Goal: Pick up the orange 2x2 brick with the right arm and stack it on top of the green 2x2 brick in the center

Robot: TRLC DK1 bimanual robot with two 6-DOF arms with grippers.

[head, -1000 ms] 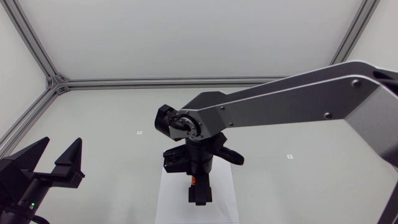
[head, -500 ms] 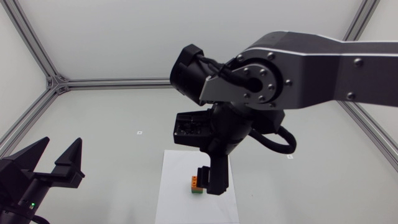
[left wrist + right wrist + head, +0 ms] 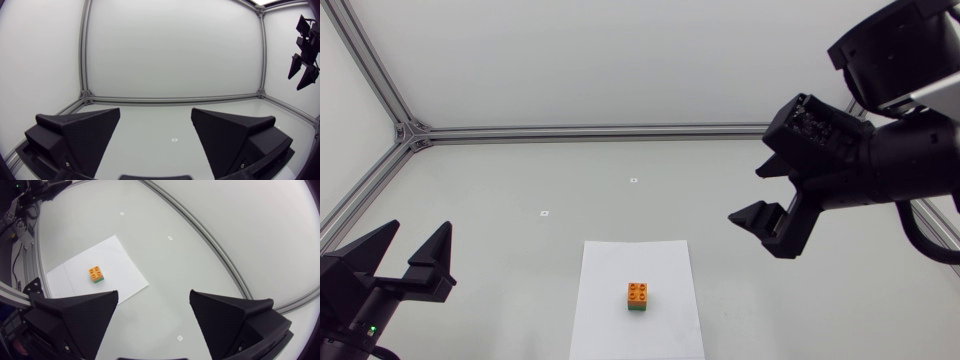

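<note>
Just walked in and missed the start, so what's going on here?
The orange brick sits stacked on the green brick, on the paper. The right gripper is open and empty, raised off to the side of the stack. The left gripper is open too, off to the left, holding nothing.

right claw [image 3: 154, 295]: released, withdrawn rightward | orange brick [image 3: 639, 291]: left atop green brick [image 3: 638, 309]

The left gripper [image 3: 155, 119] holds its fingers wide apart above the table [image 3: 150, 131], with the right gripper [image 3: 302, 67] hanging well apart.
</note>
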